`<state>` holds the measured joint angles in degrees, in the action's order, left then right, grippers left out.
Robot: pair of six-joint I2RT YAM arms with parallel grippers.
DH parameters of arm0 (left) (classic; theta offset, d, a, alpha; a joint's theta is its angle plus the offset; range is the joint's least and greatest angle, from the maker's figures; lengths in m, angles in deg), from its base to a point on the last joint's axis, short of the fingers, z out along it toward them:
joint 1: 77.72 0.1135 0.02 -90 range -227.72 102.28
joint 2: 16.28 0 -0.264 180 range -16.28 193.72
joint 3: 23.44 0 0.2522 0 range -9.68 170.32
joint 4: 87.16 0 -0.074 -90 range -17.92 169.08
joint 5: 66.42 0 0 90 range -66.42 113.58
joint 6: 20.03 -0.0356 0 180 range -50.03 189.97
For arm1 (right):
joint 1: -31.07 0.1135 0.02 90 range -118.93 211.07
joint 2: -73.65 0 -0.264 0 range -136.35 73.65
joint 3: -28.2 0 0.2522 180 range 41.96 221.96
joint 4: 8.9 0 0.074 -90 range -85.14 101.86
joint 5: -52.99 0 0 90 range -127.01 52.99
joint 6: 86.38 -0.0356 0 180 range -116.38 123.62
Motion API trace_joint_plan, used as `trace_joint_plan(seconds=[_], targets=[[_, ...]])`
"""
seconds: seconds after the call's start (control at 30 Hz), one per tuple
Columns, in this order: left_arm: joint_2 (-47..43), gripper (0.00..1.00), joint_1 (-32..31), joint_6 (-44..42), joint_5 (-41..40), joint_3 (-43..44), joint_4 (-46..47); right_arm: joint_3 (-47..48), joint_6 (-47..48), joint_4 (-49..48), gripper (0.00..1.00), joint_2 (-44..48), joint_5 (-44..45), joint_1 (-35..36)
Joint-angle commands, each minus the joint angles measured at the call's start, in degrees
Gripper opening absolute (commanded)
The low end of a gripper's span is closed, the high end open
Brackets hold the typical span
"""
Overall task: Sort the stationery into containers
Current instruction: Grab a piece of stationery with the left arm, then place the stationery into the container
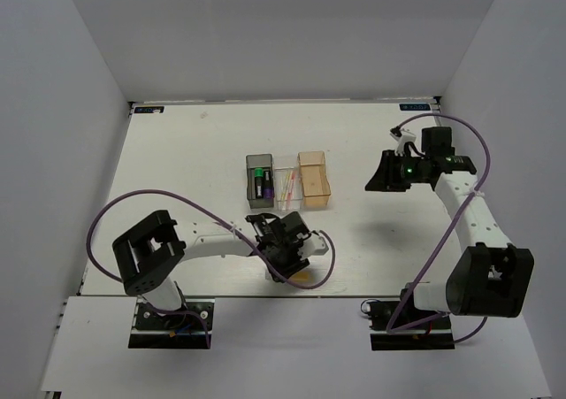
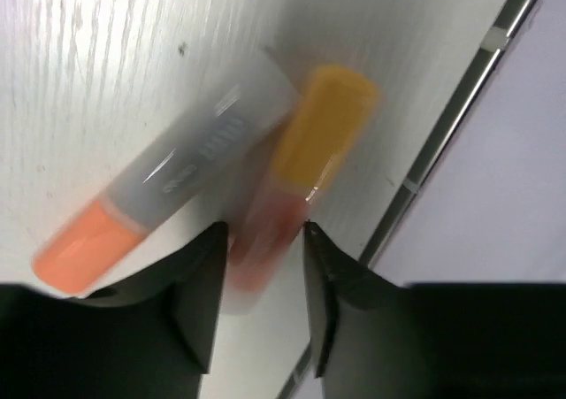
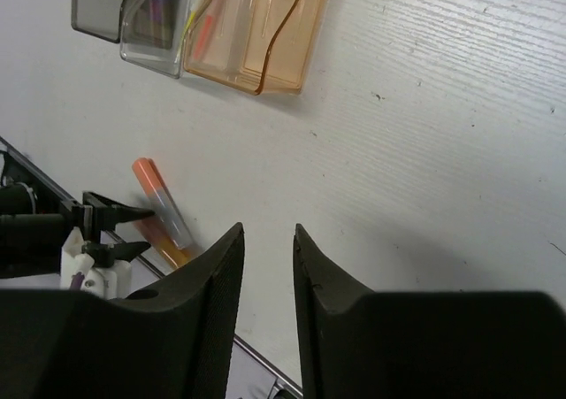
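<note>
Two short tubes lie side by side near the table's front edge: one with an orange cap and a grey-clear body, one with a yellow cap and a pink-red body. My left gripper is open, its jaws either side of the pink-red tube's end; in the top view it hides most of both tubes. The dark grey bin holds two black markers, the clear bin holds thin pink and yellow pens, and the orange-tan bin looks empty. My right gripper is narrowly open and empty, raised at the right.
The table's front edge with its metal strip runs just beyond the tubes. The three bins stand in a tight row mid-table and also show in the right wrist view. White walls enclose the table on three sides.
</note>
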<state>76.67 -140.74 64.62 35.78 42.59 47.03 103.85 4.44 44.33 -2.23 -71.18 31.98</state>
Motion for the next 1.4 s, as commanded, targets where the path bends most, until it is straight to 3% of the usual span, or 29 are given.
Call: trace_joint_plan(seconds=[0.0, 0.07, 0.2, 0.33, 0.4, 0.57, 0.7, 0.77, 0.87, 0.93, 1.0, 1.03, 1.37], targets=[[3.37, 0.48, -2.98, 0.07, -5.25, -1.11, 1.80, -1.24, -0.47, -0.70, 0.34, 1.96, -4.32, -2.66], [4.43, 0.37, -4.47, 0.33, -8.59, -2.43, 1.20, -1.59, -0.47, -0.27, 0.35, 2.40, -5.81, -4.16], [6.63, 0.27, -8.33, 1.74, -17.29, -3.84, 1.99, -3.26, -0.47, -1.23, 0.35, 2.93, -8.44, -6.18], [7.07, 0.15, -8.69, 2.44, -18.62, -4.11, 1.73, -4.14, -0.47, -1.23, 0.36, 3.19, -10.30, -8.72], [6.46, 0.01, -9.04, 3.06, -19.33, -3.32, 0.68, -4.58, -0.47, -1.32, 0.36, 3.19, -11.87, -9.52], [1.63, 0.00, -9.49, 4.29, -19.94, 1.59, -2.92, -5.29, 0.05, -0.97, 0.44, 3.54, -14.34, -11.80], [-2.06, 0.00, -6.25, 4.90, -17.94, 9.14, -5.82, -5.99, 4.01, 0.26, 0.71, 3.98, -13.56, -12.07], [-3.56, 0.00, -4.66, 7.71, -16.52, 13.35, -5.48, -6.69, 5.59, 0.61, 0.71, 4.59, -12.76, -12.24], [-3.65, 0.00, -0.79, 10.78, -12.30, 16.19, -4.60, -8.10, 6.91, 0.44, 0.60, 6.00, -12.06, -12.25], [-3.21, 0.00, 2.37, 12.10, -10.01, 20.23, -2.85, -8.45, 7.97, 0.61, 0.47, 6.62, -11.45, -12.25], [-1.28, 0.00, 4.83, 15.27, -9.92, 24.35, -1.88, -9.41, 8.50, -0.17, 0.22, 7.76, -10.05, -12.24], [-0.58, 0.00, 7.45, 16.15, -10.71, 26.54, -0.57, -9.94, 8.58, -0.09, 0.00, 7.94, -9.34, -12.07], [17.96, 0.00, 16.62, 33.37, -11.50, 47.65, 3.76, -10.91, 8.85, -0.97, 0.00, 10.13, -9.16, -12.24]])
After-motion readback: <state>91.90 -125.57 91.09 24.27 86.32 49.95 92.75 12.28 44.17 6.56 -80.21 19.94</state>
